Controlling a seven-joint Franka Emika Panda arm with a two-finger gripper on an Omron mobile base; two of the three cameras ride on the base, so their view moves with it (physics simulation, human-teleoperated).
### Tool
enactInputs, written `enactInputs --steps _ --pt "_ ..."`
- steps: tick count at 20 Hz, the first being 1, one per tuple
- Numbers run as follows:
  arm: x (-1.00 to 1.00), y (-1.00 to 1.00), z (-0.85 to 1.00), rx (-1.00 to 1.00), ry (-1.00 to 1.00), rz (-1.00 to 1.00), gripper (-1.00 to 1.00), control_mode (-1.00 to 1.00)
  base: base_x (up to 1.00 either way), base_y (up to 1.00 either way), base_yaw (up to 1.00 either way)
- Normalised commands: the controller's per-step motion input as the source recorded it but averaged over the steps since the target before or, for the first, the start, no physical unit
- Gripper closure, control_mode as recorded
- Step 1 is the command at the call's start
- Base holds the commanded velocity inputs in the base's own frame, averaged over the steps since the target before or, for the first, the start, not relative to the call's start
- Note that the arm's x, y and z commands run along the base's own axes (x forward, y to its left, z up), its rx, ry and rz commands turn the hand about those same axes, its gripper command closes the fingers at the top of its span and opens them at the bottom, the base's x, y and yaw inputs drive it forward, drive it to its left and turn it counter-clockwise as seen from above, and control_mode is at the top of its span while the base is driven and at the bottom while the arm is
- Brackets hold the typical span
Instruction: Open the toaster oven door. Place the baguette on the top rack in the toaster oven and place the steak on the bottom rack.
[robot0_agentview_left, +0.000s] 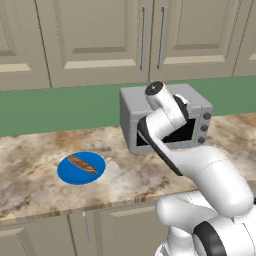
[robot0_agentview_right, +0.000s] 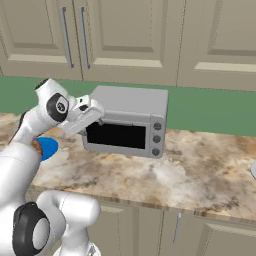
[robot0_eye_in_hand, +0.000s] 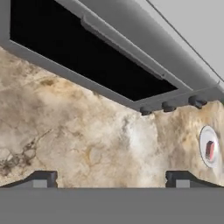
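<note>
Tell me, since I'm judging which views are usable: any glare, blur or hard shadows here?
Left base view: soft, even light, no glare, faintly blurry; the arm covers part of the toaster oven. Right base view: the toaster oven door glass is flat black, without reflections. Hand view: tilted, the counter texture smeared, and the steak tiny at the edge.

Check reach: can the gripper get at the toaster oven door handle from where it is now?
Probably yes. The gripper is open and hangs just in front of the closed toaster oven door, with its handle in plain sight in the hand view. Only bare counter lies between.
</note>
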Motion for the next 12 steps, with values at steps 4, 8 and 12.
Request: enactInputs --steps 4,8,12 --pt "0.06 -0.11 -0.14 -0.54 -0.12 0.25 -1.00 -1.00 0.00 0.00 0.00" --pt "0.27 -0.06 -0.09 -0.30 -0.05 0.13 -1.00 -1.00 0.00 0.00 0.00" --pt "0.42 -0.13 -0.12 -0.16 -0.01 0.02 -1.00 -1.00 0.00 0.00 0.00"
